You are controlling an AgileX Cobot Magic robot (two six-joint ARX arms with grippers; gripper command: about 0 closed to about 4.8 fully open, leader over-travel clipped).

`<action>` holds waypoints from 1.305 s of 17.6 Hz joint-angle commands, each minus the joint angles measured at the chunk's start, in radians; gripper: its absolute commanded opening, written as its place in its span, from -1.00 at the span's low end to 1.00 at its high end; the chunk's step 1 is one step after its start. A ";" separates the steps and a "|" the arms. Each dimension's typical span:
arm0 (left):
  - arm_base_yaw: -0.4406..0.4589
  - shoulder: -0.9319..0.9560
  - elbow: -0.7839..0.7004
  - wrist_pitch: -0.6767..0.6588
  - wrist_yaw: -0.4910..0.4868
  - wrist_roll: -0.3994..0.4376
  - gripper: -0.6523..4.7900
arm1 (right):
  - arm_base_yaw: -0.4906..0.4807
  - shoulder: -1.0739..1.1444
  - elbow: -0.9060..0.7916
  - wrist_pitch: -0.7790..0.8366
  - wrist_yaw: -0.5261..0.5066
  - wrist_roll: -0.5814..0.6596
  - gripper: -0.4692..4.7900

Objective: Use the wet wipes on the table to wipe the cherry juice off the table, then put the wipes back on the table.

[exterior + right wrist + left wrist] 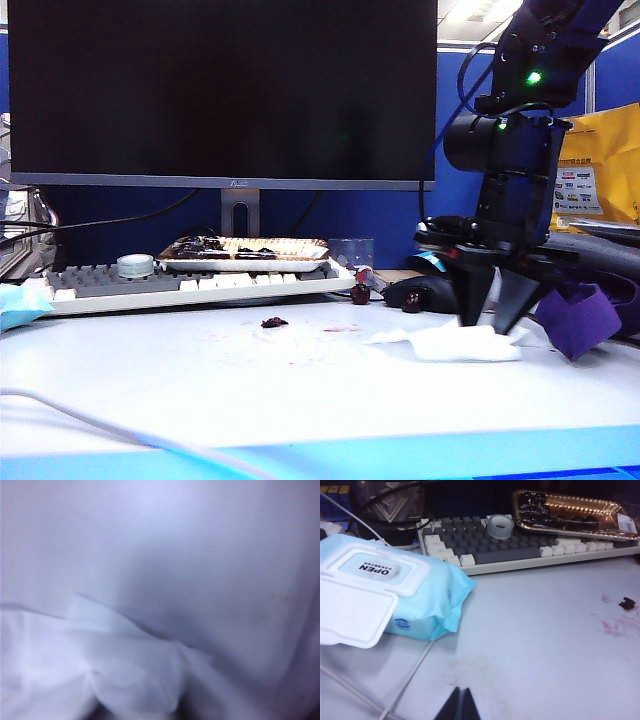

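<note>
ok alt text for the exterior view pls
The right pincer points down onto a crumpled white wet wipe on a white table, its fingers straddling the wipe. Pink juice smears lie to its left, before a keyboard and dark monitor.

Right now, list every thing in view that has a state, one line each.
wet wipes: crumpled, flat on the table, right gripper's fingers on it.
cherry juice: unwiped smears, pulp bit beside.
wipes pack: lid flipped open.
monitor: screen dark.
right gripper: down on the wipe, jaws part open.
left gripper: shut, holding nothing.
</note>
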 commanded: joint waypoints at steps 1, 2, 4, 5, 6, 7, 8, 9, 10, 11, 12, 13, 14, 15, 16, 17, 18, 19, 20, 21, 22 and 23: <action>0.000 -0.003 -0.006 -0.010 0.003 0.000 -0.77 | 0.018 0.024 -0.002 -0.033 -0.003 -0.049 -0.85; 0.000 -0.003 -0.006 -0.010 0.003 0.000 -0.77 | 0.026 0.028 -0.002 -0.035 -0.003 -0.061 -0.85; 0.000 -0.003 -0.006 -0.010 0.003 0.000 -0.77 | 0.061 0.029 -0.001 -0.029 -0.009 -0.095 -0.85; 0.000 -0.003 -0.006 -0.010 0.003 0.000 -0.77 | 0.077 0.029 0.003 -0.029 -0.011 -0.104 -0.85; 0.000 -0.003 -0.006 -0.010 0.003 0.000 -0.77 | 0.100 0.030 0.010 -0.034 -0.016 -0.123 -0.85; 0.000 -0.003 -0.006 -0.010 0.003 0.000 -0.77 | 0.118 0.030 0.018 -0.036 -0.038 -0.135 -0.85; 0.000 -0.003 -0.006 -0.010 0.003 0.000 -0.77 | 0.151 0.030 0.035 -0.040 -0.078 -0.156 -0.85; 0.000 -0.003 -0.006 -0.010 0.003 0.000 -0.77 | 0.190 0.030 0.059 -0.037 -0.125 -0.186 -0.85; 0.000 -0.003 -0.006 -0.010 0.003 0.000 -0.77 | 0.220 0.030 0.078 -0.033 -0.134 -0.204 -0.85; 0.000 -0.003 -0.006 -0.010 0.003 0.000 -0.77 | 0.238 0.030 0.093 -0.030 -0.137 -0.222 -0.85; 0.000 -0.003 -0.006 -0.010 0.003 0.000 -0.77 | 0.268 0.031 0.118 -0.022 -0.138 -0.246 -0.85; 0.000 -0.003 -0.006 -0.010 0.003 0.000 -0.77 | 0.292 0.041 0.152 -0.010 -0.097 -0.245 -0.85; 0.000 -0.003 -0.006 -0.010 0.003 0.000 -0.77 | 0.304 0.071 0.203 -0.016 -0.006 -0.240 -0.85; 0.000 -0.003 -0.006 -0.010 0.003 0.000 -0.77 | 0.305 0.110 0.248 -0.020 0.070 -0.216 -0.85; 0.000 -0.003 -0.006 -0.010 0.003 0.000 -0.77 | 0.304 0.138 0.278 -0.024 0.107 -0.204 -0.85; 0.000 -0.003 -0.006 -0.010 0.003 0.000 -0.77 | 0.296 0.184 0.329 -0.034 0.141 -0.183 -0.85; 0.000 -0.003 -0.006 -0.010 0.003 0.000 -0.77 | 0.287 0.232 0.386 -0.048 0.154 -0.174 -0.85; 0.000 -0.003 -0.006 -0.010 0.003 0.000 -0.77 | 0.283 0.279 0.446 -0.055 0.161 -0.163 -0.85; 0.000 -0.003 -0.006 -0.010 0.003 0.000 -0.77 | 0.275 0.312 0.494 -0.062 0.162 -0.153 -0.85; 0.000 -0.003 -0.006 -0.010 0.003 0.000 -0.77 | 0.275 0.340 0.537 -0.078 0.174 -0.142 -0.85; 0.000 -0.003 -0.006 -0.010 0.003 0.000 -0.77 | 0.271 0.375 0.594 -0.110 0.157 -0.138 -0.85; 0.000 -0.003 -0.006 -0.010 0.003 0.000 -0.77 | 0.271 0.406 0.651 -0.166 0.083 -0.142 -0.85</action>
